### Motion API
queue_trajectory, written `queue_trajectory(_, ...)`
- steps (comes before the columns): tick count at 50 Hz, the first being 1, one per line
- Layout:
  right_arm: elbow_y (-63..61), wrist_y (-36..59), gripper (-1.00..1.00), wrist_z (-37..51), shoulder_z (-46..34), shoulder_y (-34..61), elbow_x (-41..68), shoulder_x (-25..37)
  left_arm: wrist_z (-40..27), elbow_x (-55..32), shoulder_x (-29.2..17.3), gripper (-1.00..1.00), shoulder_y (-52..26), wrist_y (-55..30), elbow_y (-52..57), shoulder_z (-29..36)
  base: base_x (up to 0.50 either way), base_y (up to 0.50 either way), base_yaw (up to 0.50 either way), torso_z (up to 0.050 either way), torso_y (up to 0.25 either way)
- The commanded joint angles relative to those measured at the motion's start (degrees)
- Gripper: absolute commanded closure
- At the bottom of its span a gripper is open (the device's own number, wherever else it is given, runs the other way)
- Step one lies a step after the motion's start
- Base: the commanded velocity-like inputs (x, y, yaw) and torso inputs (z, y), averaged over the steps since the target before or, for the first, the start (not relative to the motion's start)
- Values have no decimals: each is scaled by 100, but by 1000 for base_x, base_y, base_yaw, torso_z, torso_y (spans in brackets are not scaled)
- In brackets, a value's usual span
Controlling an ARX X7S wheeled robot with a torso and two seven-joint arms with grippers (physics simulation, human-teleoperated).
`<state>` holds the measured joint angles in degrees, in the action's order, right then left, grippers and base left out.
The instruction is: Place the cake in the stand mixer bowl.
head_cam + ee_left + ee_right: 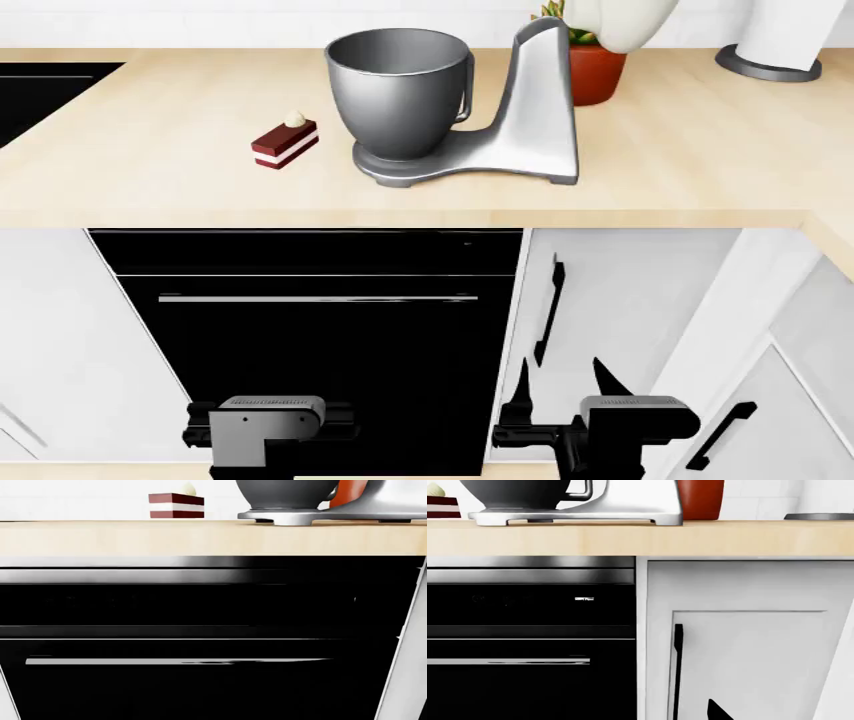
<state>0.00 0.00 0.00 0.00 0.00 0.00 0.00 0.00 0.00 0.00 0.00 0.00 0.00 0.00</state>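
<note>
The cake [284, 143], a small red-brown and white slice with a cream dollop, sits on the wooden counter [160, 150] just left of the stand mixer bowl [398, 95]. The bowl is tall grey metal on a silver mixer base [527, 150]. In the left wrist view the cake [176, 506] stands left of the bowl [287, 492]. Both grippers hang low in front of the cabinets, far below the counter. My right gripper [566, 380] is open and empty, its fingers [611, 378] apart. My left gripper [271, 385] faces the black oven, its fingers lost against the black.
A black oven [320, 330] with a steel handle sits under the counter. A white cabinet door [627, 300] with a black handle is to its right. A red-orange succulent pot [597, 72] stands behind the mixer, a paper towel holder [771, 40] at far right, and a black sink [40, 90] at far left.
</note>
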Motion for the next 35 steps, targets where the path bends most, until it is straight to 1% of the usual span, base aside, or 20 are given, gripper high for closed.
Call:
queue_trajectory(1,-20,171,-100,74,-100,19,173,83,-109,-159,-80,-100,-12,-119,61,75,0,0,0,0,0)
queue_trajectory(4,-163,406,-100,21,-129,38,488,159,-116,-280,-165,-100,17,-147,149,169,0,0,0,0,0)
queue_trajectory(6,-117,360,-100,65,-171,40,530,179,-179,-289,-202,-100,0,-241,182,206,0,0,0,0,0)
queue_trajectory(7,-107,343,-100,98,-207,25,509,195,-152,-289,-237,-100,33,-121,183,249,0,0,0,37,0)
queue_trajectory(8,-69,282,-100,156,-219,21,488,197,-218,-260,-240,-100,14,-237,169,265,0,0,0,50,0)
queue_trajectory(15,-61,266,-100,256,-319,26,578,283,-307,-337,-316,-100,10,-233,169,352,0,0,0,50,0)
queue_trajectory(27,31,161,-100,451,-507,9,516,392,-419,-397,-445,-100,40,-389,329,481,0,500,0,50,0)
queue_trajectory(29,-34,343,-100,416,-505,19,642,415,-446,-384,-461,-100,40,-388,314,503,0,479,0,50,0)
queue_trajectory(30,5,353,-100,599,-474,65,534,386,-457,-382,-474,-100,40,-435,342,516,0,0,0,50,0)
queue_trajectory(31,-46,379,-100,476,-500,48,644,424,-476,-367,-488,-100,47,-464,392,528,0,0,0,50,0)
queue_trajectory(35,-246,519,-100,550,-560,29,578,497,-519,-371,-543,-100,17,-683,551,563,0,0,0,50,0)
